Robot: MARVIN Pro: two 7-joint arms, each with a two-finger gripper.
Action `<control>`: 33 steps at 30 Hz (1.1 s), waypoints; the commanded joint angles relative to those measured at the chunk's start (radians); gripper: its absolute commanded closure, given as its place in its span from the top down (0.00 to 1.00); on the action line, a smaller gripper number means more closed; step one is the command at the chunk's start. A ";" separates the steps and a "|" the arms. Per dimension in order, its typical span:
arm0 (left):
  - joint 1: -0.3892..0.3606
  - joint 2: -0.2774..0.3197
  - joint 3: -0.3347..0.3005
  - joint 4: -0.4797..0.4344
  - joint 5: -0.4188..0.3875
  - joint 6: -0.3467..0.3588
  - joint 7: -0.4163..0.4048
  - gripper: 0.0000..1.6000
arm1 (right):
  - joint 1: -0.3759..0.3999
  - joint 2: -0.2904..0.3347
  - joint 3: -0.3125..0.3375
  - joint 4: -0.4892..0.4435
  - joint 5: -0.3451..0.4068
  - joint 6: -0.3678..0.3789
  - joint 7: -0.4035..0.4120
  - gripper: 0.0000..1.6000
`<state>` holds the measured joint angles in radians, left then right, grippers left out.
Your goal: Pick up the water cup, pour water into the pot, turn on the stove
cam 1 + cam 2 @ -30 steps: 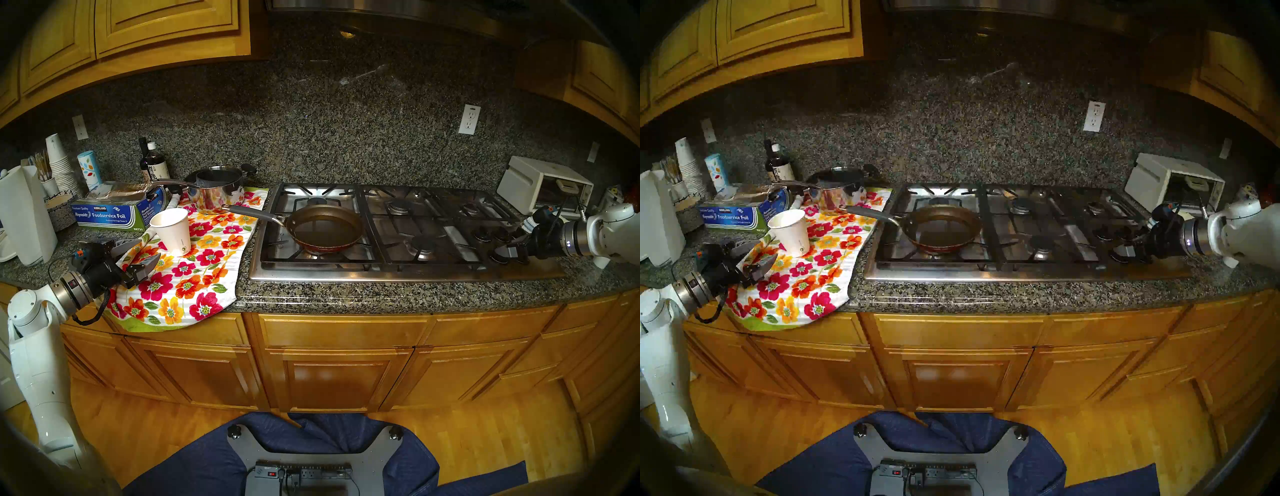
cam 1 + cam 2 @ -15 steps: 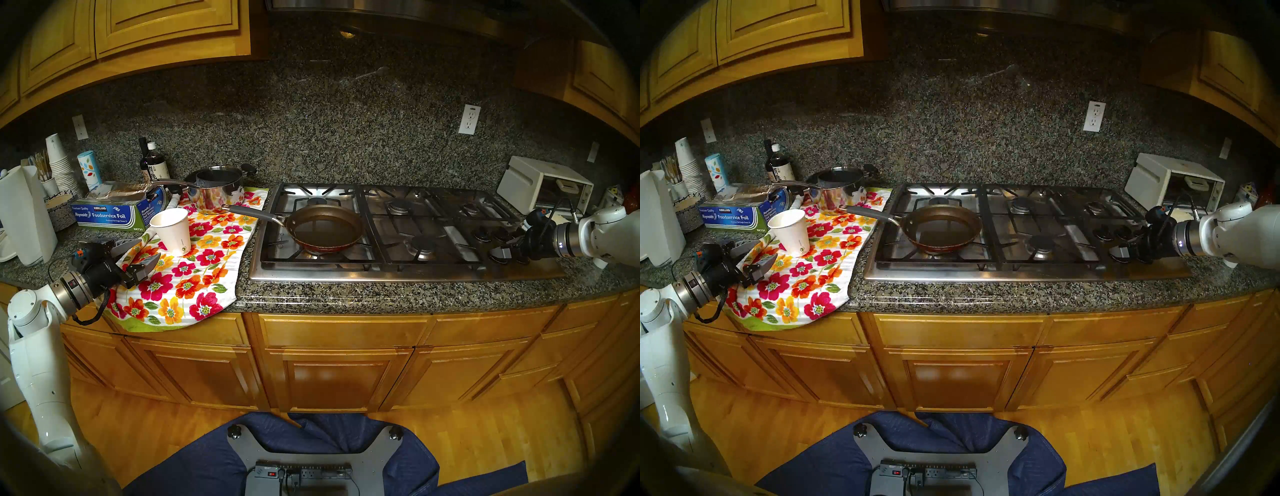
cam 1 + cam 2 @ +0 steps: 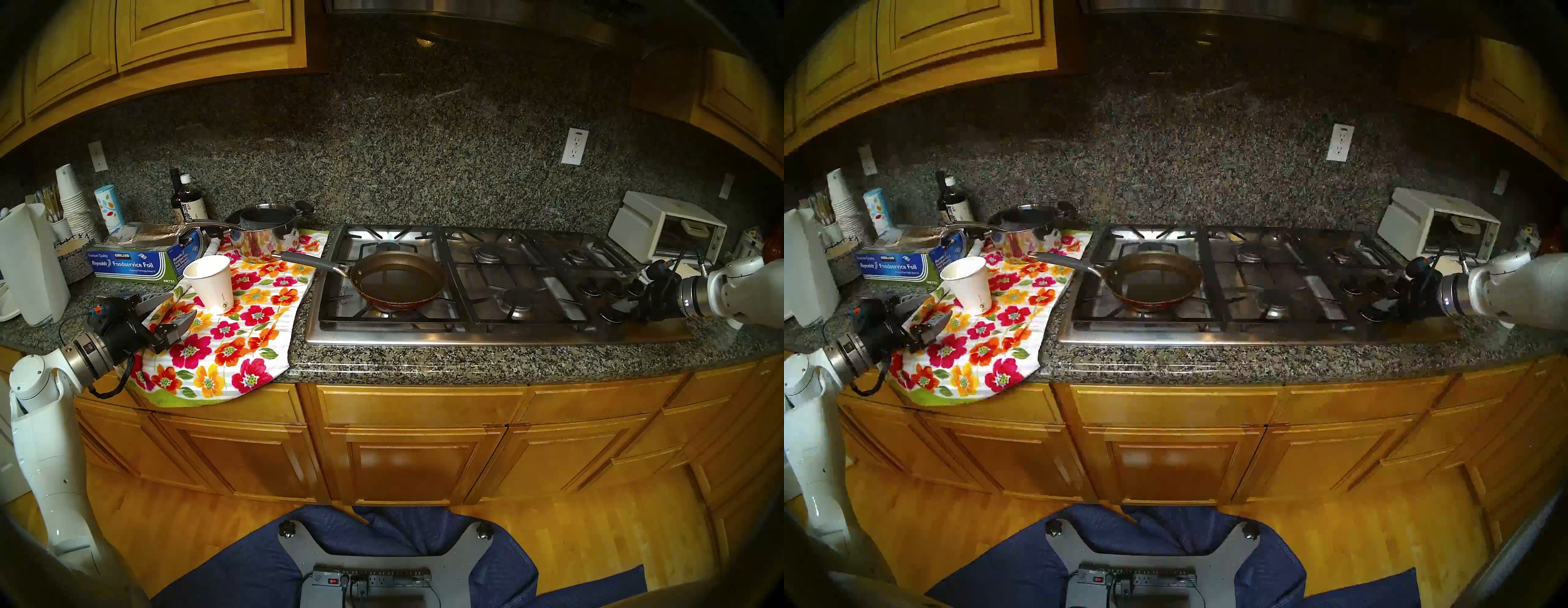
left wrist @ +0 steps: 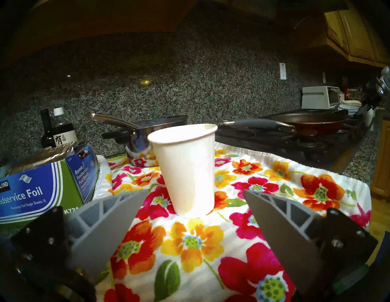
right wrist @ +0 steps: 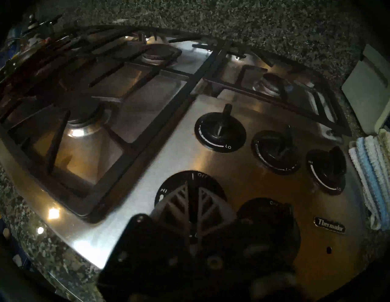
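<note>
1. Since a second ago my right pincer has slid toward the right end of the stove and down onto a knob; my left arm has not moved.
2. Right pincer: in the wrist view its two grey fingers stand close together on either side of the front-left knob, near the stove's right front corner. I cannot tell whether they are actually pinching it.
3. Left pincer: spread wide, empty, at the bench's left front edge, pointing at the cup.
4. Paper cup stands upright on the flowered towel, clear of both fingers.
5. Frying pan sits on the stove's front-left burner, handle reaching over the towel.
</note>
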<state>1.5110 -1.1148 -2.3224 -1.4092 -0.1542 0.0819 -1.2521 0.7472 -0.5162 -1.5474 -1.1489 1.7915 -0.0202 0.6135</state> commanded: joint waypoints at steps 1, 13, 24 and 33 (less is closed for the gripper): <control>-0.027 0.010 -0.010 -0.023 -0.016 -0.002 0.000 1.00 | -0.042 -0.026 0.041 0.036 0.014 -0.013 0.029 0.00; -0.028 0.010 -0.010 -0.023 -0.016 -0.002 0.000 1.00 | -0.098 -0.037 0.054 0.051 0.025 -0.032 0.054 0.00; -0.028 0.010 -0.010 -0.023 -0.015 -0.002 0.000 1.00 | -0.082 -0.052 0.002 0.040 -0.058 -0.091 0.091 0.00; -0.028 0.010 -0.010 -0.023 -0.015 -0.002 -0.001 1.00 | -0.001 -0.046 -0.080 0.006 -0.152 -0.157 0.127 0.00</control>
<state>1.5101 -1.1158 -2.3233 -1.4093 -0.1537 0.0819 -1.2533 0.6851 -0.5586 -1.5675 -1.0944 1.7236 -0.1444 0.6791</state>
